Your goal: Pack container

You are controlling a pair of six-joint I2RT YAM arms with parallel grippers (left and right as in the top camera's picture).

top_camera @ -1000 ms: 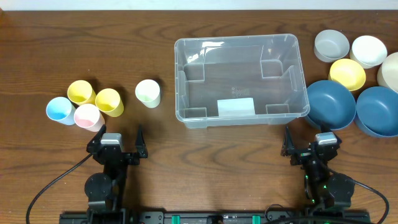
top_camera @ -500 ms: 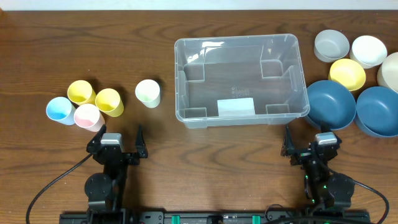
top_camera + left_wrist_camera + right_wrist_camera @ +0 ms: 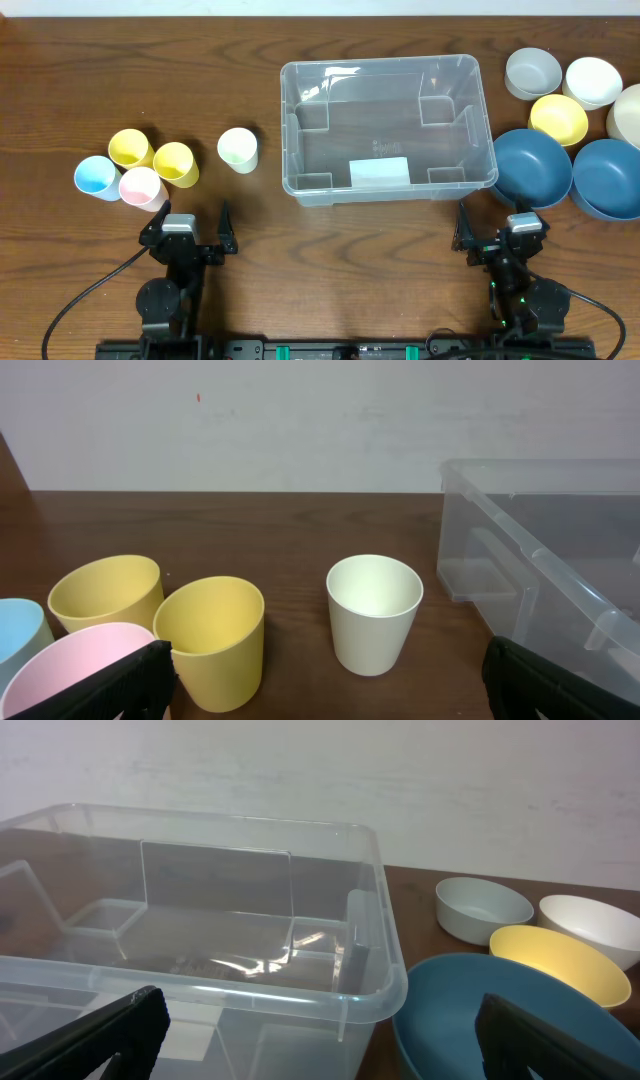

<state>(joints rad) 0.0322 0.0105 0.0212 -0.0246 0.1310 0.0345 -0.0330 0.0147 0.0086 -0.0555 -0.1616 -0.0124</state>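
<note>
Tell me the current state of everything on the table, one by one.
Container: upright, lidless, nothing packed inside.
Cups: upright, empty.
Bowls: upright, empty.
Left gripper: jaws open, holding nothing.
Right gripper: jaws open, holding nothing.

Left gripper [image 3: 187, 224] is showing a matte black body with a small grey plate on top. Right gripper [image 3: 500, 232] is showing the same black build and grey plate. Small green lights [image 3: 519, 298] are glowing on the right arm. A thin black cable [image 3: 95, 285] is looping off the left arm. In the left wrist view, fingertips [image 3: 125, 682] are appearing as blunt black wedges.
</note>
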